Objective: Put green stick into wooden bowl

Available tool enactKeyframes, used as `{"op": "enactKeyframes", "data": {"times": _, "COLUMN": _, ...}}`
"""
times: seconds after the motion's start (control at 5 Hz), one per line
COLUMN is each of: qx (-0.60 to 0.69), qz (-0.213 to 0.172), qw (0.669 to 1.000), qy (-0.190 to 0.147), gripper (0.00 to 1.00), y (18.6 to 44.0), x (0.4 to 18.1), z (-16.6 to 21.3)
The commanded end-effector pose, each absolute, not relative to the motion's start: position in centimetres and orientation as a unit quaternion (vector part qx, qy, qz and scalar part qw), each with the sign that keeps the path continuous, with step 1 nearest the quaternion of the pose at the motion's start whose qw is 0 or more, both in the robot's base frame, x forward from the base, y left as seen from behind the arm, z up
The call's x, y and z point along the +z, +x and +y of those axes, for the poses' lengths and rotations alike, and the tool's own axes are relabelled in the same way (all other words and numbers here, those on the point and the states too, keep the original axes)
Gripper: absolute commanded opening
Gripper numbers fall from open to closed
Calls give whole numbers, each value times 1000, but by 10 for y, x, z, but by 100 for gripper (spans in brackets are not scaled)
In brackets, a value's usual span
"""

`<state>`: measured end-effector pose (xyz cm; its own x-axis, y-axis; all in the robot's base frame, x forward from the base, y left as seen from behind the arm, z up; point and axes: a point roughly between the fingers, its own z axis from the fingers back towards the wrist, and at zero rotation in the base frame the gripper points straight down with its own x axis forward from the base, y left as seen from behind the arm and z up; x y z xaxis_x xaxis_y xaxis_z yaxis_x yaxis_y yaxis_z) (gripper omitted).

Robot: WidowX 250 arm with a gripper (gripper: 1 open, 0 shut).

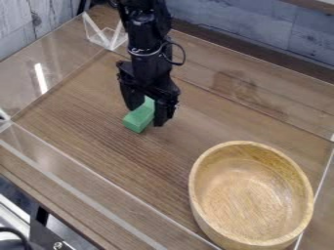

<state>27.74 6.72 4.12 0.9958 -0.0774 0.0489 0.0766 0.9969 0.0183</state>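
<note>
Right – green stick (139,119) sits btwn gripper (148,115) jaws – spread apart, pointing down.

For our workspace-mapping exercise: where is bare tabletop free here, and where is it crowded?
Free: the table between the end effector and the wooden bowl, and the near-left strip. Crowded: around the green stick under the end effector.

1. I read even, soft light, fairly bright overall.
2. Glare streaks on the clear side panels (46,73) at left.
3. Faint sheen on the tabletop (235,93).
4. Low resolution; edges slightly soft, no motion blur.
</note>
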Motion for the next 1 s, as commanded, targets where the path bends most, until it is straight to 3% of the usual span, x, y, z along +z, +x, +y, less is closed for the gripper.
{"op": "enactKeyframes", "data": {"times": 0.0, "qx": -29, "qz": -55, "qw": 998, "qy": 20, "gripper": 0, "y": 287, "x": 53, "z": 76}}
{"op": "enactKeyframes", "data": {"times": 0.4, "qx": -23, "qz": -51, "qw": 998, "qy": 19, "gripper": 0, "y": 288, "x": 51, "z": 74}}
{"op": "enactKeyframes", "data": {"times": 0.8, "qx": -22, "qz": -52, "qw": 998, "qy": 9, "gripper": 0, "y": 293, "x": 62, "z": 51}}
